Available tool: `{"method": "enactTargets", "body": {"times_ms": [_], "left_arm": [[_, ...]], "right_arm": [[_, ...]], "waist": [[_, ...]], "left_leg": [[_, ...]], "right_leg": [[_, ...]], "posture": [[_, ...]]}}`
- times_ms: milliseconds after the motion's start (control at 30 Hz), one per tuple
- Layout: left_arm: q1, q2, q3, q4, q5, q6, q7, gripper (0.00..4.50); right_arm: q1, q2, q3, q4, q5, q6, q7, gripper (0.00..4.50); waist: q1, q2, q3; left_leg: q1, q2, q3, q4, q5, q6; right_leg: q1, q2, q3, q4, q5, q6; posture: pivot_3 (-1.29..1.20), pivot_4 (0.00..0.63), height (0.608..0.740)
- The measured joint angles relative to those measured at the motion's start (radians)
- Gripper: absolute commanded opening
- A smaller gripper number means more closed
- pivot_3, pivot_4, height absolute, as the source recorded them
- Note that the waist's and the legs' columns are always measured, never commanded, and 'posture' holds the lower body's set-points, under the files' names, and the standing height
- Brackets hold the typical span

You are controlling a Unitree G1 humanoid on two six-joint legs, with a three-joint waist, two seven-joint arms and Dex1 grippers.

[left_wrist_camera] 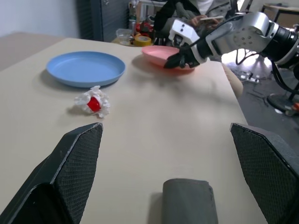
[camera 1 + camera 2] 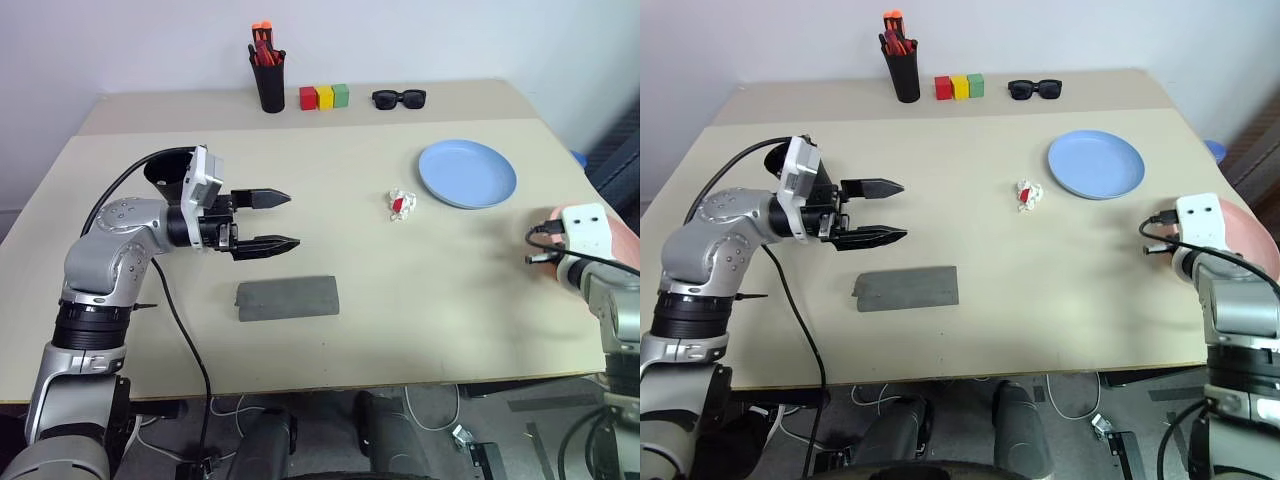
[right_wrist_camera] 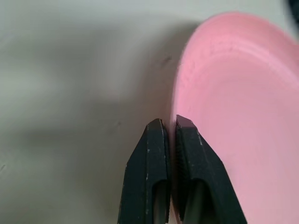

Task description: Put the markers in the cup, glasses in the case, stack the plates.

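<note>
At the tabletop's (image 2: 420, 300) right edge we saw the right tool (image 3: 169, 125) pinched shut on the pink plate's (image 3: 243, 116) rim. Blue plate (image 2: 467, 173) lay apart, further back, with a crumpled white-and-red wrapper (image 2: 401, 204) just beside it. Left tool (image 2: 272, 221) hovered wide open, empty, above the grey case (image 2: 288, 298). Pen holder (image 2: 269, 78), colored blocks (image 2: 324, 96) and sunglasses (image 2: 399, 98) lined the far edge.

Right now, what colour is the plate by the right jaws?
Salmon pink plate, clearest in the right wrist view.
</note>
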Motion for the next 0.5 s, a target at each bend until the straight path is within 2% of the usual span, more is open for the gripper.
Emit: {"method": "enactTargets", "body": {"times_ms": [133, 367, 500], "left_arm": [[0.002, -0.016, 0.004, 0.027, 0.025, -0.045, 0.049, 4.50], [0.063, -0.042, 0.017, 0.000, 0.064, -0.100, 0.150, 4.50], [0.094, -0.039, 0.036, -0.022, 0.068, -0.117, 0.187, 4.50]], "right_arm": [[-0.137, 0.007, 0.006, 0.084, 0.001, -0.176, 0.008, 0.03], [-0.415, 0.119, 0.260, 0.399, -0.089, -0.496, 0.156, 0.03], [-0.553, 0.192, 0.315, 0.641, -0.139, -0.634, 0.153, 0.03]], "waist": [[-0.008, 0.000, 0.000], [-0.029, 0.000, 0.000], [-0.026, 0.001, 0.000]], "left_leg": [[0.001, 0.000, 0.000, -0.001, 0.000, 0.000], [0.000, 0.000, 0.000, -0.003, 0.000, 0.000], [-0.002, 0.000, 0.000, -0.003, 0.000, 0.000]], "right_leg": [[0.000, 0.000, 0.000, 0.000, 0.000, 0.000], [-0.002, 0.000, 0.000, 0.000, 0.000, 0.000], [-0.003, 0.000, 0.000, 0.000, 0.000, 0.000]], "posture": [[0.00, 0.150, 0.740], [0.00, 0.150, 0.740], [0.00, 0.150, 0.740]]}}
